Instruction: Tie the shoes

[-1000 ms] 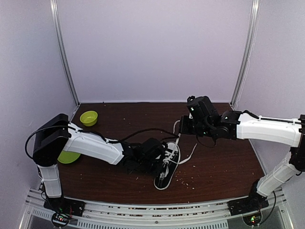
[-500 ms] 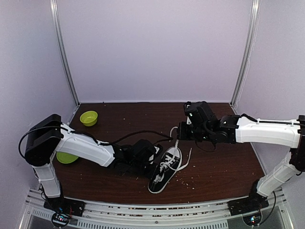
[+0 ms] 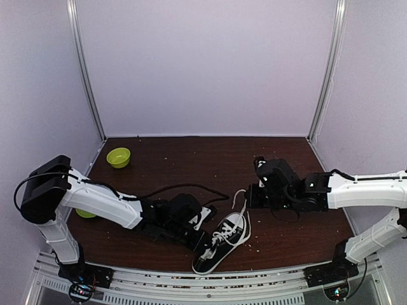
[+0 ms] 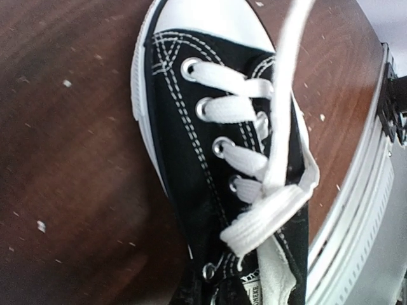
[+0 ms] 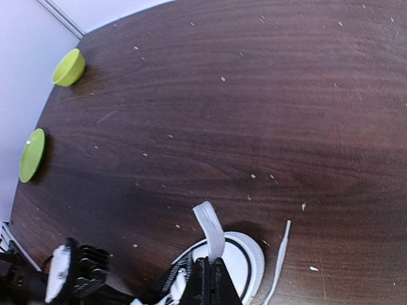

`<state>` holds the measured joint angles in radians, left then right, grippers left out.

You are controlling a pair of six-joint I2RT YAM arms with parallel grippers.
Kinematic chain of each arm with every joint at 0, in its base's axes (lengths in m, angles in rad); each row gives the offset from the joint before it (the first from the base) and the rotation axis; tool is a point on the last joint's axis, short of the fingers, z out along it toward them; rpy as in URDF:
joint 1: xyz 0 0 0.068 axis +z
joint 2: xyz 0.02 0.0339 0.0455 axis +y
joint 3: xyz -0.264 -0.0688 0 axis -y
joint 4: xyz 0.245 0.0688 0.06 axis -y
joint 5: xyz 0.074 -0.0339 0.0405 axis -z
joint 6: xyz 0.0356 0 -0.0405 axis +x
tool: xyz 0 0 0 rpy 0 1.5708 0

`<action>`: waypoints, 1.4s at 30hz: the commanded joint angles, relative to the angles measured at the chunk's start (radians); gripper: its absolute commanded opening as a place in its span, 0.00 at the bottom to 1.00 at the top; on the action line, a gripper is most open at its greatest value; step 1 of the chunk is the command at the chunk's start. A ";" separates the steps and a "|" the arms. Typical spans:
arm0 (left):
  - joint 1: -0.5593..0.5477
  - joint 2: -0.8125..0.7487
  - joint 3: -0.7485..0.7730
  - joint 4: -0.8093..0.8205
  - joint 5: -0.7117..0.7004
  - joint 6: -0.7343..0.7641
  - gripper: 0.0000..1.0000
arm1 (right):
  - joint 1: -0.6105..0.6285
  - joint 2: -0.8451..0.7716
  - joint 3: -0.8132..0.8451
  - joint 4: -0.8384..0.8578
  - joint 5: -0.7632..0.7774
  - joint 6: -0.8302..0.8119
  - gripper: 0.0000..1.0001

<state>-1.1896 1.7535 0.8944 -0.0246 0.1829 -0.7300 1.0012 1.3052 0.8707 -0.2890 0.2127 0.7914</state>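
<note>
Sneaker [image 3: 221, 244] lying near front edge of tabletop [image 3: 159, 165], laces threaded through eyelets, no knot or bow showing. Right hand [image 5: 210, 272] closed, pinching one lace [image 5: 208, 230], lifting it off sneaker. Left hand [image 3: 200, 234] sitting just beside sneaker, grip impossible to tell. Judging tying barely begun: crossing, looping and tightening all remaining

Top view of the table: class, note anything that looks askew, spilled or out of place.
The sneaker lies slanted near the front edge of the table, its laces untied; one stretches up into the shut right gripper. Pale crumbs are scattered over the dark top.
</note>
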 commanded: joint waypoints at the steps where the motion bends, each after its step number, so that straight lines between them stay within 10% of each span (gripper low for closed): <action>1: -0.040 -0.059 -0.001 0.019 0.079 0.008 0.24 | 0.004 -0.011 -0.076 0.004 0.028 0.088 0.00; 22: -0.029 -0.348 -0.110 0.039 -0.349 0.076 0.77 | -0.093 0.385 0.214 0.040 -0.009 -0.033 0.00; 29: 0.075 -0.392 -0.192 0.096 -0.410 0.060 0.86 | -0.116 0.304 0.184 -0.014 -0.019 -0.052 0.62; 42: 0.383 -0.672 -0.445 0.088 -0.463 0.021 0.96 | -0.060 0.006 -0.182 -0.018 -0.124 0.094 0.70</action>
<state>-0.9089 1.1473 0.5018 0.0513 -0.2718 -0.6868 0.8989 1.3262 0.7197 -0.2432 0.0971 0.8051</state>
